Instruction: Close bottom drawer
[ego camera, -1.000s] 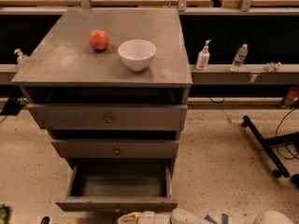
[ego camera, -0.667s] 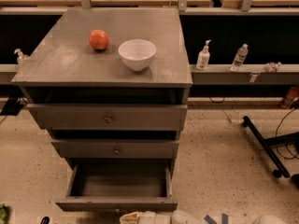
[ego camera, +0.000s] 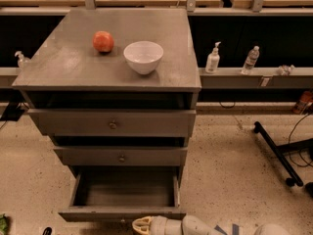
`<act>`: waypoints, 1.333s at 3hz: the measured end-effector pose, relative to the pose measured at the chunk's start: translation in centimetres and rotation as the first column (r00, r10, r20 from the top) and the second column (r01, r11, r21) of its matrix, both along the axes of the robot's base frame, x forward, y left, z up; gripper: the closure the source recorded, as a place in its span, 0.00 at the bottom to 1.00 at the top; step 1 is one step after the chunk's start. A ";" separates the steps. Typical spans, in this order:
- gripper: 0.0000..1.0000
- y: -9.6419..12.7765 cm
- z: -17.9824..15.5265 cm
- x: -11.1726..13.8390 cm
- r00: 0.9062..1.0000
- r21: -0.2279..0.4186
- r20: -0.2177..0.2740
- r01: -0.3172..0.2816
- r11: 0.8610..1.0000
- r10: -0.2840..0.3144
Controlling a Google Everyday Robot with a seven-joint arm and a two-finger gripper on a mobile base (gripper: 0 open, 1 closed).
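The bottom drawer (ego camera: 122, 213), lowest of three in the grey table (ego camera: 58, 67), stands pulled open at lower centre. Just below its front panel, at the bottom edge, is the one gripper (ego camera: 142, 225); it is closed. One white bowl (ego camera: 143, 57) and one red fruit (ego camera: 103, 41) sit on top, and the drawer is placed as it was a second ago, but the gripper has moved.

No text, brand, number or sign can be read anywhere in the view. Whatever is printed on the pump bottle (ego camera: 212, 60) and the clear bottle (ego camera: 250, 59) on the ledge to the right is too small to be made out. No marking is seen on the gripper (ego camera: 142, 225), which is found at the lower edge, just in front of the open bottom drawer (ego camera: 98, 213).
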State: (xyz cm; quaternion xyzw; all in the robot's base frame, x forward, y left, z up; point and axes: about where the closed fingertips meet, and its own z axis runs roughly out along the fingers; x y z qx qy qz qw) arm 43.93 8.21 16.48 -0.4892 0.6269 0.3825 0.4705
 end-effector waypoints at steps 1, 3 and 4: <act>1.00 -0.7 -1.4 2.9 0.999 -0.045 0.032 -0.014 0.999 0.015; 1.00 -0.9 -1.2 5.7 0.997 -0.035 0.072 0.002 0.999 0.000; 1.00 -0.3 -1.3 7.2 0.993 -0.003 0.112 -0.022 1.000 0.023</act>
